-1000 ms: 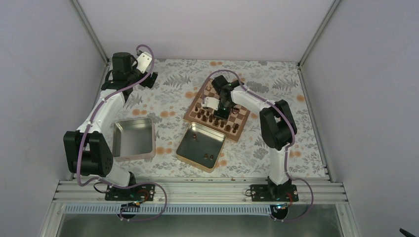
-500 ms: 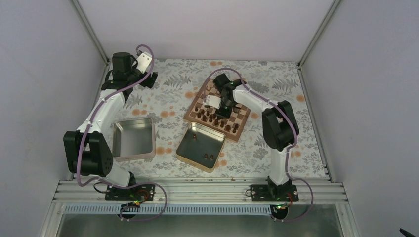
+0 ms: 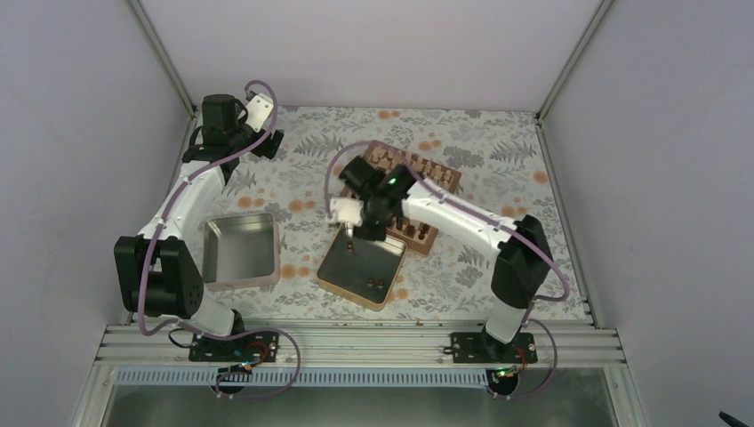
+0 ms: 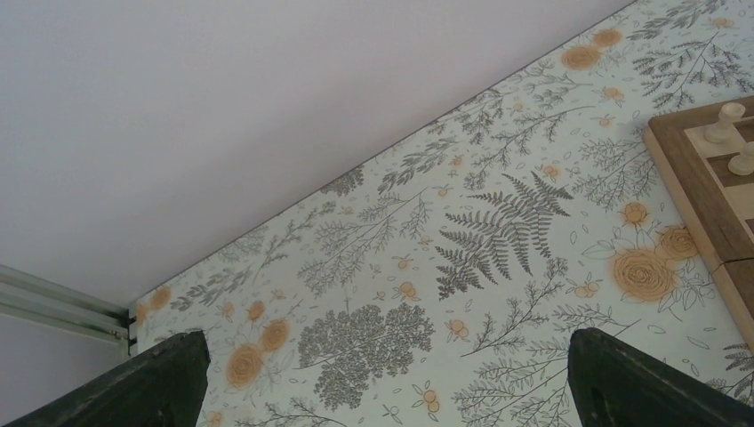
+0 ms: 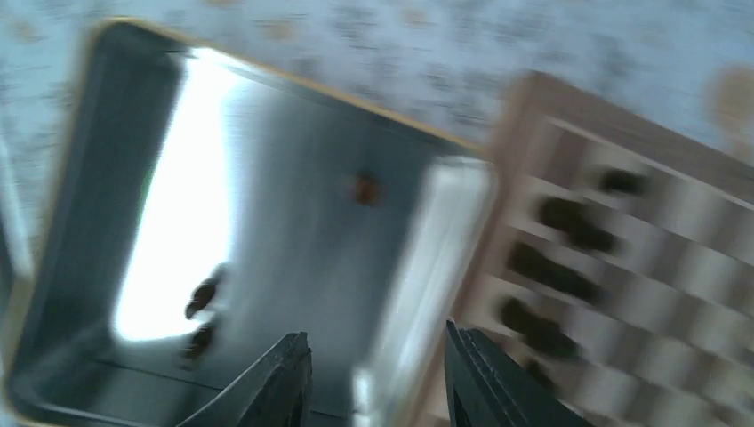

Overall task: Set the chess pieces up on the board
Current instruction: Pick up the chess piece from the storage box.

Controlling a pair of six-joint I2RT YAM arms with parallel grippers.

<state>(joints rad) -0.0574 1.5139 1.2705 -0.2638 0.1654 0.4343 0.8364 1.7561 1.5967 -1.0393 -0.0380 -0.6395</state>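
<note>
The chessboard [image 3: 437, 175] lies at mid-table, partly hidden by my right arm. Dark brown chessmen [image 3: 411, 229] stand along its near edge; they show blurred in the right wrist view [image 5: 569, 224]. A gold-rimmed tin [image 3: 338, 277] in front of the board holds three more dark pieces, one alone [image 5: 364, 189] and two together [image 5: 201, 302]. My right gripper [image 3: 352, 233] hangs open and empty over the tin's far edge, its jaws spread [image 5: 378, 378]. My left gripper [image 3: 269, 142] is open and empty over the cloth at the far left [image 4: 382, 391].
An empty silver tin [image 3: 240, 252] sits at the left. Pale chessmen [image 4: 725, 123] stand on the board's far side [image 4: 698, 178]. The floral cloth [image 3: 302, 191] covers the table; walls close it in on three sides.
My right gripper has swung from over the board's dark pieces leftward and nearer, to above the tin. The left arm has not moved.
</note>
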